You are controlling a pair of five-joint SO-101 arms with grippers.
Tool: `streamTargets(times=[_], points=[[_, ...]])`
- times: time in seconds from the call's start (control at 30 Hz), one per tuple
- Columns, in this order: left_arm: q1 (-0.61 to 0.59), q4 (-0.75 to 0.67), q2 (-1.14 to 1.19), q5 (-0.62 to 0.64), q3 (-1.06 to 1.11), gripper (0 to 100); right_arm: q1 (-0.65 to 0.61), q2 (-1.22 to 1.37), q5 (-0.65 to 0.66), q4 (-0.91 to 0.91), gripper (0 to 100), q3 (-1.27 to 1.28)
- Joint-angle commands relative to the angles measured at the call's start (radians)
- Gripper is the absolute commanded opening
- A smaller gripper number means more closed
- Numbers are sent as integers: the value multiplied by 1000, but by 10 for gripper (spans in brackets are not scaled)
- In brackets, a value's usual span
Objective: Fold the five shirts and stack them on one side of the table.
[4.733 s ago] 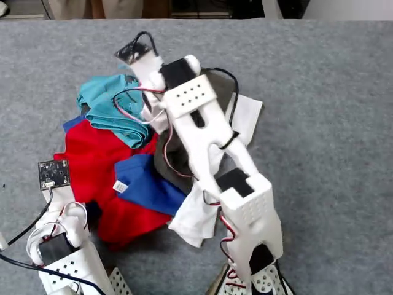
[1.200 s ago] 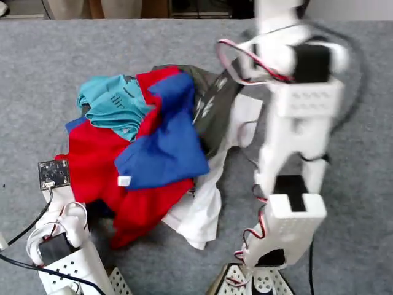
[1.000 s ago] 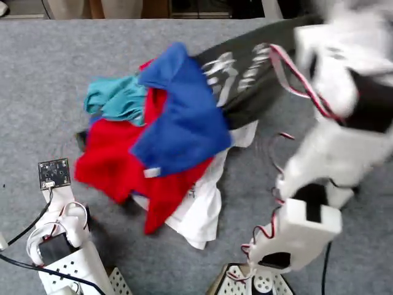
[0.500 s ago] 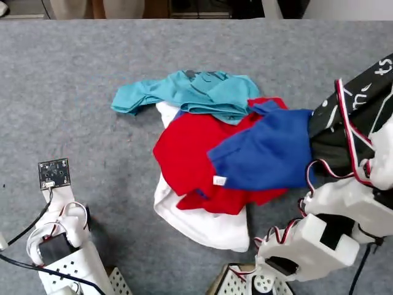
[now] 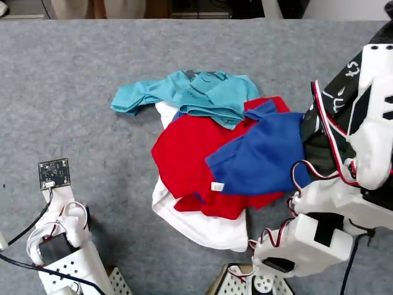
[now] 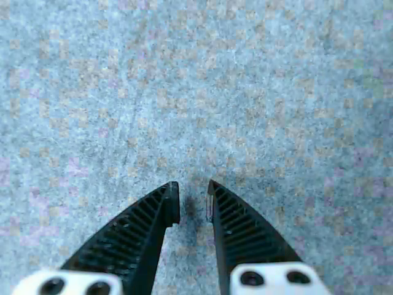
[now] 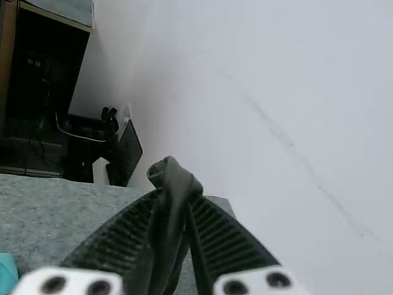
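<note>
Four shirts lie in a loose heap mid-table: a teal shirt (image 5: 196,92) at the back, a red shirt (image 5: 184,153) under it, a blue shirt (image 5: 264,157) draped over the red one's right side, and a white shirt (image 5: 202,224) beneath at the front. A dark grey shirt (image 5: 334,104) hangs at the right edge from my raised right arm (image 5: 368,123). My right gripper (image 7: 178,184) is shut on a fold of this dark shirt (image 7: 169,203), high above the table. My left gripper (image 6: 191,201) hovers just over bare carpet, fingertips nearly meeting, holding nothing.
The grey carpet table top (image 5: 73,74) is bare on the left and at the back. My left arm's base (image 5: 58,246) sits at the front left corner. The right arm's base (image 5: 301,246) stands at the front right, close to the heap.
My right arm swung from the heap's middle to the far right and upward, gripping the dark grey shirt. The whole heap was dragged right and reshuffled. The left arm stayed still.
</note>
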Motion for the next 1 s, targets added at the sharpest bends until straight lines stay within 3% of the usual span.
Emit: streamTargets(times=[0.0,0.2,0.33,0.53,0.7,0.8,0.97], points=[[15,5,-7,-3,11,90,-5,-39,2,21,4,70],[60,-68,-8,-3,-5,91,-1,-41,2,31,4,216],[46,-158,-5,11,-178,91,21,-38,2,31,4,265],[204,-180,88,23,-459,95,48,-33,2,25,4,348],[327,-160,536,187,-761,213,50,-33,0,25,4,407],[437,-35,901,304,-1059,232,50,-33,0,25,4,426],[666,149,1403,367,-1484,236,54,-33,0,26,4,426]])
